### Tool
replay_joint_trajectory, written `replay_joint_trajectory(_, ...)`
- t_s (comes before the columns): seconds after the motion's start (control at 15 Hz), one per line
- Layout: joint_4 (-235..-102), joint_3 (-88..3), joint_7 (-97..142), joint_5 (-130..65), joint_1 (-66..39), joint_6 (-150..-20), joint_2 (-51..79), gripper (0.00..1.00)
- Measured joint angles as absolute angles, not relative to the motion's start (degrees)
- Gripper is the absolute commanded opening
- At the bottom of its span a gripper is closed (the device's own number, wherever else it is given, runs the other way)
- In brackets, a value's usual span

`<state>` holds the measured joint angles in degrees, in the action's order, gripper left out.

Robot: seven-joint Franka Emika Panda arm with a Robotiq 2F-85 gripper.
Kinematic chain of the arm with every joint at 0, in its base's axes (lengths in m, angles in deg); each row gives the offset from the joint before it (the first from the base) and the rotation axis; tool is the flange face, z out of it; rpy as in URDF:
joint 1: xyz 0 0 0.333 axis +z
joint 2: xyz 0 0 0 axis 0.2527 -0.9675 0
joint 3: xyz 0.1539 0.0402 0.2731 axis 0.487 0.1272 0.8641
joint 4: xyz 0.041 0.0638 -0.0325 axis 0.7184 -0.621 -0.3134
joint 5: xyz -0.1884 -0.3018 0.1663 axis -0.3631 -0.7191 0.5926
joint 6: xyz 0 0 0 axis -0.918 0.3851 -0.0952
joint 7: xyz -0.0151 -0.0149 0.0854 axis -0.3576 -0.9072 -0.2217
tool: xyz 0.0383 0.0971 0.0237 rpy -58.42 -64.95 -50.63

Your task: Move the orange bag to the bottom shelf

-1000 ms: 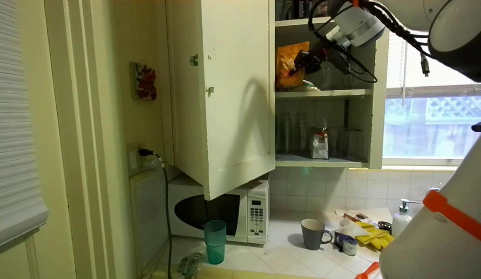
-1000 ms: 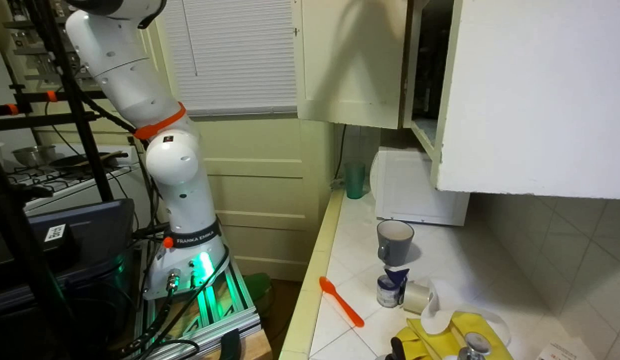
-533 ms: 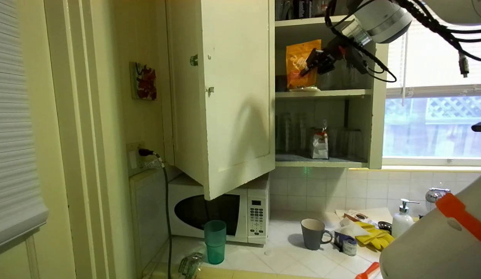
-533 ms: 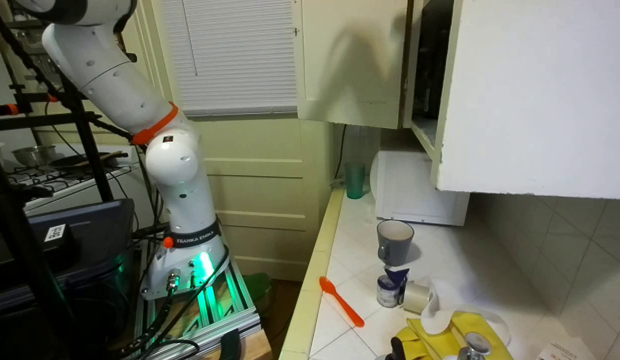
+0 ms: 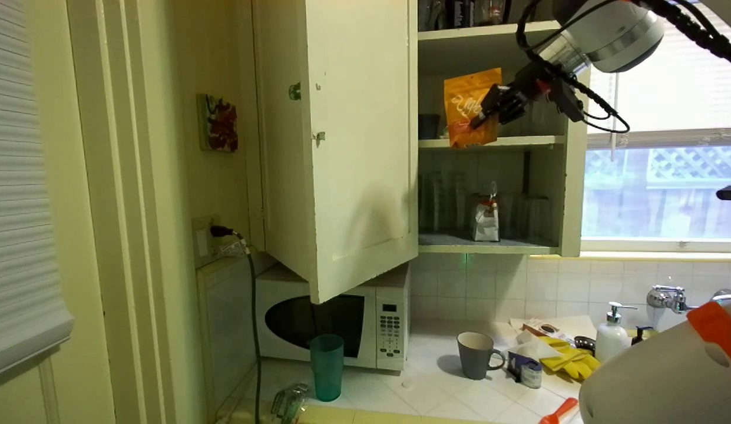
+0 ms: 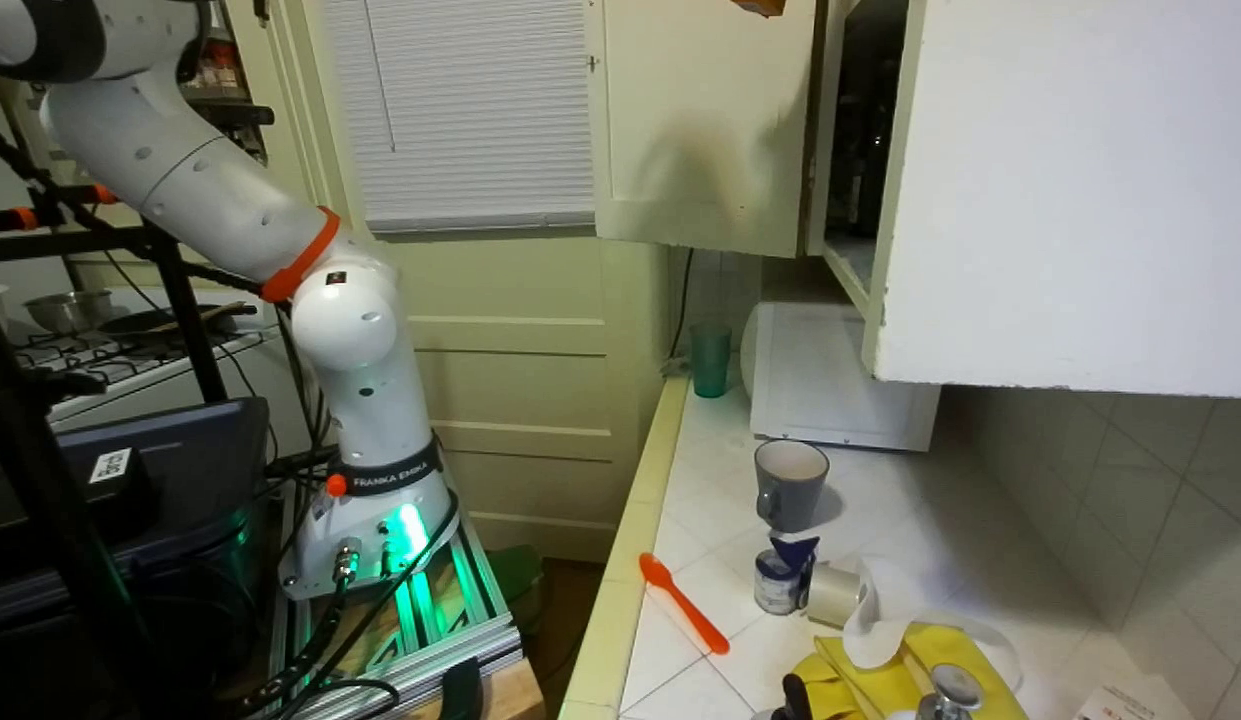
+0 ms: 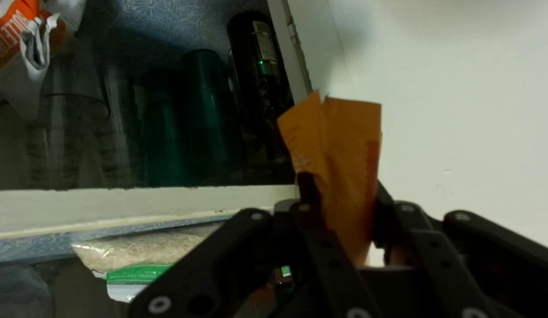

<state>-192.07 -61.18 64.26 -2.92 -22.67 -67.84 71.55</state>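
Observation:
The orange bag point(image 5: 461, 100) hangs in the air in front of the middle shelf board of the cupboard, its bottom edge overlapping that board's front edge in view. My gripper point(image 5: 482, 118) is shut on it from the side. In the wrist view the bag point(image 7: 344, 141) stands pinched between both fingers of the gripper point(image 7: 342, 190). Only its bottom corner point(image 6: 762, 6) shows at the top of an exterior view. The bottom shelf point(image 5: 447, 241) lies below, and its patterned surface point(image 7: 163, 20) shows at the top of the upside-down wrist view.
On the bottom shelf stand a small white bag point(image 5: 486, 221), clear glasses point(image 5: 537, 215), green cups point(image 7: 207, 110) and a dark bottle point(image 7: 260, 57). The open cupboard door point(image 5: 362, 147) is beside my gripper. The middle shelf point(image 5: 521, 141) holds a clear bag point(image 7: 141, 251).
The orange bag has come out of the middle compartment, moving rightward and lower in an exterior view, with my gripper shut on it. The arm has drawn back from the cupboard.

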Motion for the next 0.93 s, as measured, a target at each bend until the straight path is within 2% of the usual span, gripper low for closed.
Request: replay_joint_trajectory(0.93, -206.2, -61.5, 64.8, -14.8, -22.2, -77.0, 74.6, 0.07)
